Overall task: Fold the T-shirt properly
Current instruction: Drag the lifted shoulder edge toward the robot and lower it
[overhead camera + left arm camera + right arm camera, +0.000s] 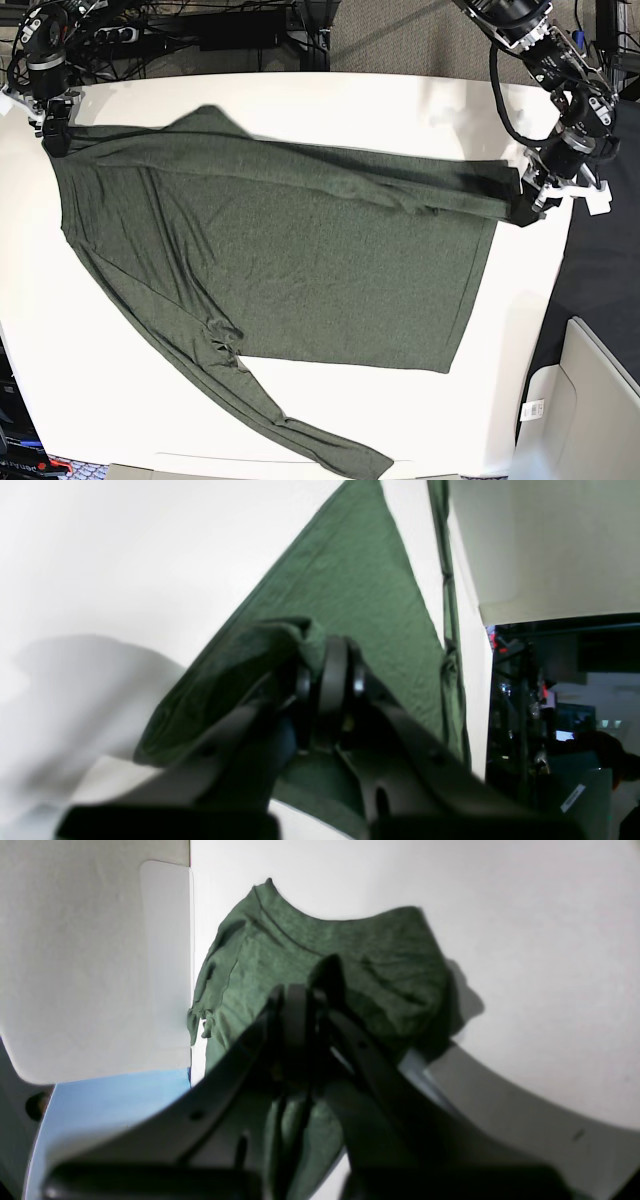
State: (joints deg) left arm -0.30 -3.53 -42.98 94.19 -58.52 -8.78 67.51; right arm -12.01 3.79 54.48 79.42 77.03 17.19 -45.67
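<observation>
T-shirt (300, 270), dark olive-green, long-sleeved, lies spread across the white tabletop (130, 400) in the base view, body flat, one sleeve trailing diagonally toward the near edge and ending by the tabletop's front rim. Its upper edge is pulled into a taut fold line running between the two arms. Left gripper (527, 207) sits at that view's right end of the fold, near the tabletop's right edge, pressed together on a bunch of cloth at the hem corner. Right gripper (55, 135) sits at the far left corner, pinching the shoulder end of the garment. Only the base view gives the whole layout: both arms, the sleeve and the bare tabletop around the garment. Left wrist view adds close detail: the left gripper (327, 677) has its jaws pressed tight with a wad of green knit between and over them, a flat triangle of T-shirt (350, 590) running away across the tabletop (125, 555), and a narrow strip of fabric lying along the edge beside a dark background with blurred equipment. Right wrist view shows the right gripper (307, 995) clamped on folded cloth, the T-shirt (320, 935) bunched beyond it with a seam line visible, casting a shadow on the tabletop (525, 940); a pale panel (90, 965) stands at left.
</observation>
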